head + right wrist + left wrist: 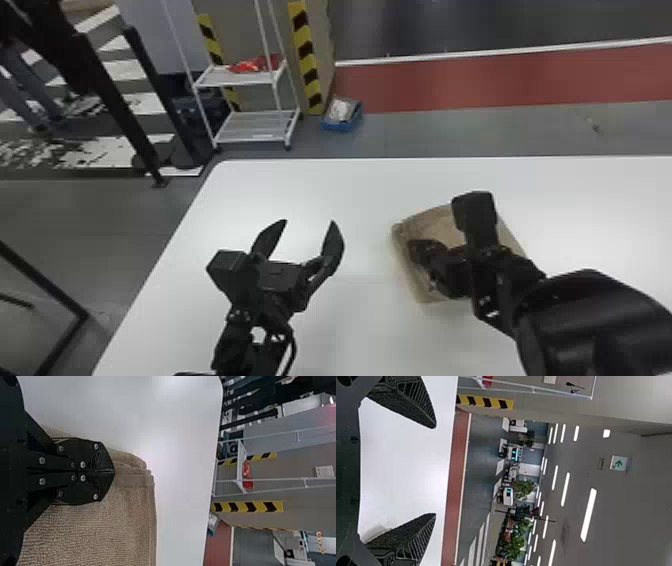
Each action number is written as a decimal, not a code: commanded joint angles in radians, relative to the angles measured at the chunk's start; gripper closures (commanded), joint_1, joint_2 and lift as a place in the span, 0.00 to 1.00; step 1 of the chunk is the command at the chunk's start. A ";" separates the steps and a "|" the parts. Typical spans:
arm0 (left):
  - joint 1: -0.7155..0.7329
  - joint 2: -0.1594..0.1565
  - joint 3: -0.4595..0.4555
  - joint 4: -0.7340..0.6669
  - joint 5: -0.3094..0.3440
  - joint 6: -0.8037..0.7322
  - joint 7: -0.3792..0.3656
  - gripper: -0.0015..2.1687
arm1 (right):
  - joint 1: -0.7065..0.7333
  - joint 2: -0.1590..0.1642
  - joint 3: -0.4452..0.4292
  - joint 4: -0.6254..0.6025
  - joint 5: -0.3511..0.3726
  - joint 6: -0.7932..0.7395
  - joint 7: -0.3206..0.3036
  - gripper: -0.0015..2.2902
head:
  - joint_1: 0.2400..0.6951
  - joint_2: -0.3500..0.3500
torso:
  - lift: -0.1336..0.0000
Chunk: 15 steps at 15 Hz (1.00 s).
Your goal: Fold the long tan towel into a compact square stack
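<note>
The tan towel [435, 225] lies folded into a thick, roughly square pad right of the table's middle. Over its left part is my right gripper [419, 248], whose arm hides much of the pad. In the right wrist view, that right gripper [113, 471] is shut, its fingers together against the towel [99, 530] near a layered edge; no cloth can be made out between them. My left gripper [309, 222] stands open above the table to the left of the towel, apart from it. The left wrist view has the left gripper [435, 471] with nothing between its spread fingers.
The white table [350, 190] has its far edge and left edge in view. Beyond it on the floor stand a white wire shelf [257, 125] and a small blue bin [342, 117]. Black posts and a person's legs are farther off to the left.
</note>
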 commanded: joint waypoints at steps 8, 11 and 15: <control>-0.008 0.006 -0.001 0.016 0.008 0.002 0.000 0.04 | 0.276 -0.052 -0.058 -0.409 0.020 0.121 0.198 0.86 | 1.00 0.91 | 0.09; -0.008 0.006 0.002 0.016 0.011 0.002 0.000 0.04 | 0.397 -0.071 -0.204 -0.595 0.010 0.216 0.233 0.86 | 1.00 0.88 | 0.09; -0.011 0.006 0.004 0.024 0.012 -0.001 0.000 0.04 | 0.467 -0.071 -0.394 -0.639 -0.019 0.289 0.264 0.86 | 1.00 0.73 | 0.09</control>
